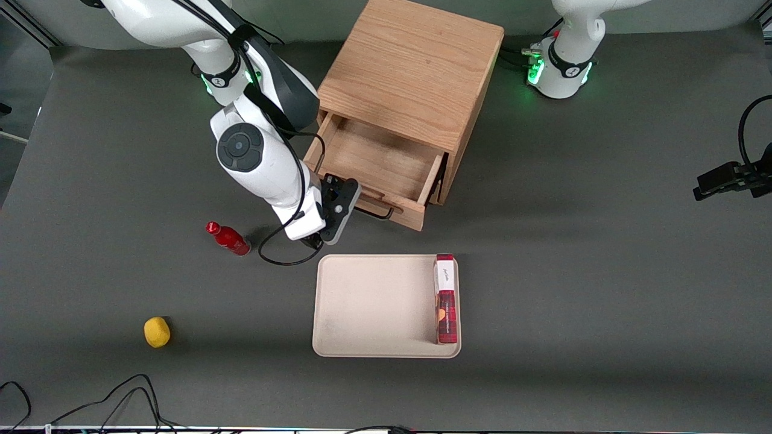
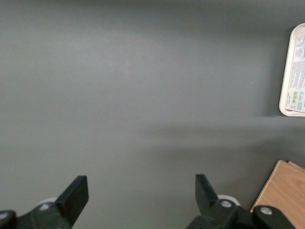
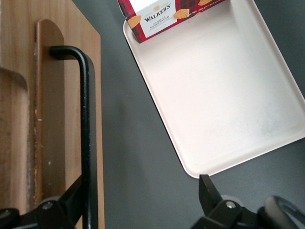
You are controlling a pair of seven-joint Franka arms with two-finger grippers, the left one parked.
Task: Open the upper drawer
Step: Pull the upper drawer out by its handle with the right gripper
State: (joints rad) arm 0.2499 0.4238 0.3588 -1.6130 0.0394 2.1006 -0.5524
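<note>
The wooden cabinet (image 1: 416, 66) stands in the middle of the table. Its upper drawer (image 1: 380, 160) is pulled out toward the front camera, and its bare wooden inside shows. The black bar handle (image 1: 383, 212) runs along the drawer front (image 3: 57, 95). My right gripper (image 1: 347, 205) hangs at the working arm's end of that handle, in front of the drawer. In the right wrist view the gripper (image 3: 142, 188) is open wide. One of its fingers (image 3: 71, 198) lies against the handle (image 3: 85, 119), between the bar and the drawer front. The other finger stands well apart over the table.
A cream tray (image 1: 362, 301) lies nearer the front camera than the drawer, with a red biscuit box (image 1: 446, 298) on it. A red bottle (image 1: 229, 239) and a yellow object (image 1: 157, 332) lie toward the working arm's end. Cables run along the table's front edge.
</note>
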